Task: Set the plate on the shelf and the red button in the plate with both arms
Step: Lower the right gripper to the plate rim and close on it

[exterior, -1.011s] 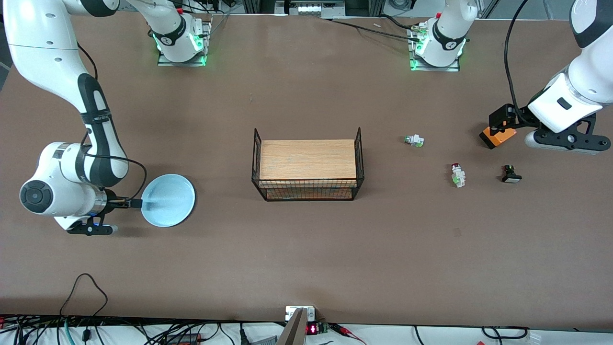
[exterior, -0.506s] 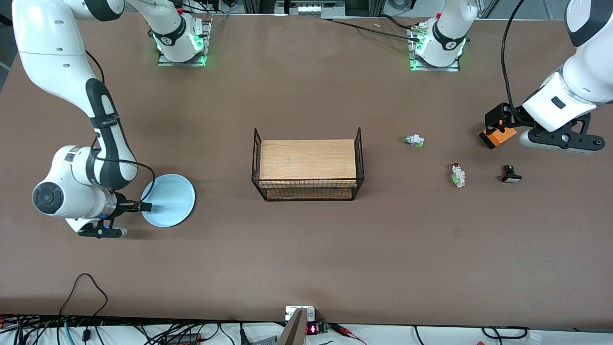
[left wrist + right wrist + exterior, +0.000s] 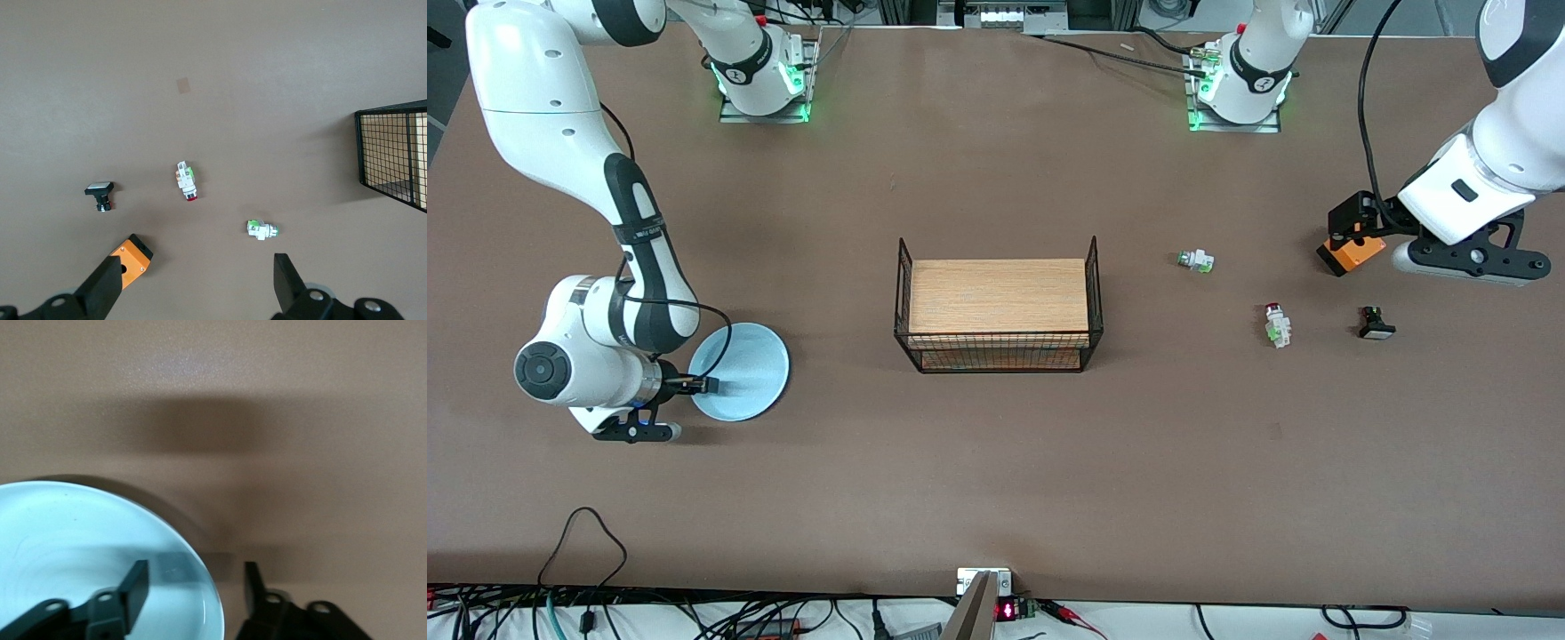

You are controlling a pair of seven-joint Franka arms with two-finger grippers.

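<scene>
A brown matte counter (image 3: pixel 978 462) carries all the objects. The round, shallow, pale light-blue plate with a raised rim (image 3: pixel 743 371) sits toward the right arm's end of the counter, flat on the surface. The right arm's black two-finger gripper (image 3: pixel 698 385) is at the plate's edge; in the right wrist view the gripper (image 3: pixel 193 587) straddles the plate's rim (image 3: pixel 210 600), one finger (image 3: pixel 137 583) over the plate's inner surface and the other finger (image 3: pixel 252 583) outside the rim, closing to grasp the plate by its edge. At the middle of the counter stands a black wire-mesh basket (image 3: pixel 998 356) with a light wooden board (image 3: pixel 999 296) lying on it. Toward the left arm's end lies the red button, a tiny switch with a white blocky body and a dark-red round cap (image 3: pixel 1277 324), on its side and untouched; the left wrist view also shows it (image 3: pixel 186 181). A white-bodied switch with a green cap (image 3: pixel 1195 260) lies farther from the front camera than the red button, between it and the basket. A black switch with a whitish cap (image 3: pixel 1376 324) lies beside the red button, closer to the counter's end. A small orange box (image 3: pixel 1352 252) rests farther from the camera than the black switch. The left arm's black gripper (image 3: pixel 193 287) hangs released above this group, its fingers (image 3: pixel 107 287) spread wide with nothing between them.
</scene>
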